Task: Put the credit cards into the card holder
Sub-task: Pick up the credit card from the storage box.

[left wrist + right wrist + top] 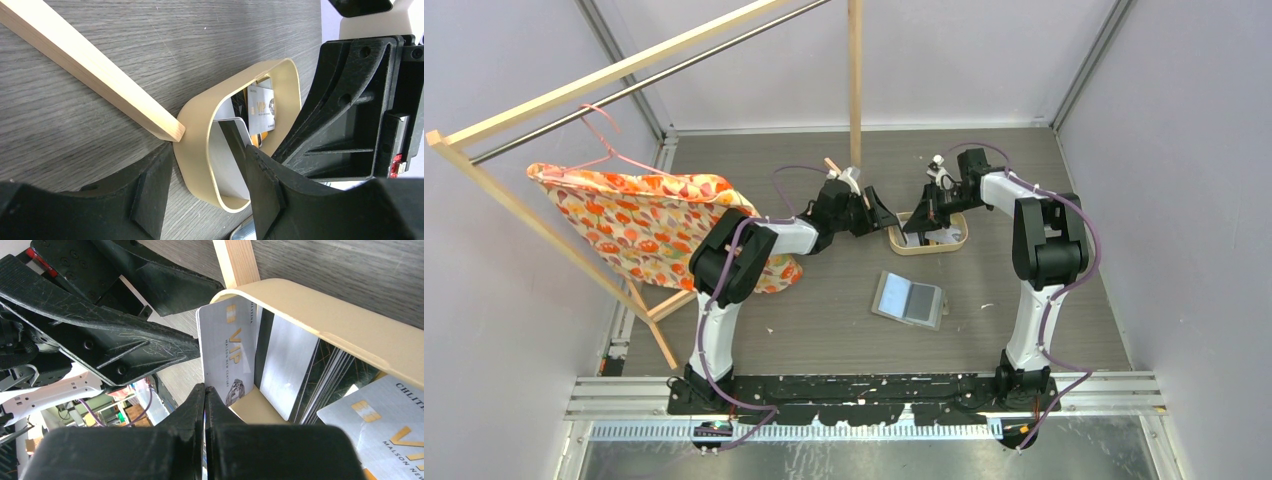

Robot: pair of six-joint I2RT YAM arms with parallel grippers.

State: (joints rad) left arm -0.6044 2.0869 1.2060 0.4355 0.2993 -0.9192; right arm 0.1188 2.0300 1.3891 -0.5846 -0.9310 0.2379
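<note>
The right pincer (205, 389) nips a silver card (227, 347) by its edge, upright in the cream plastic tray (325, 317), ready to lift; the left pincer (197, 139), half open, straddles the tray wall, seemingly steadying it; the card holder (909, 298) lies open on the counter (824, 325) nearby.

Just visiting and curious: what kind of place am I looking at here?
Probably a robot test cell: plain walls on metal framing, a left arm and right arm bolted to a rail, and staged props like a clothes rack and card holder.
</note>
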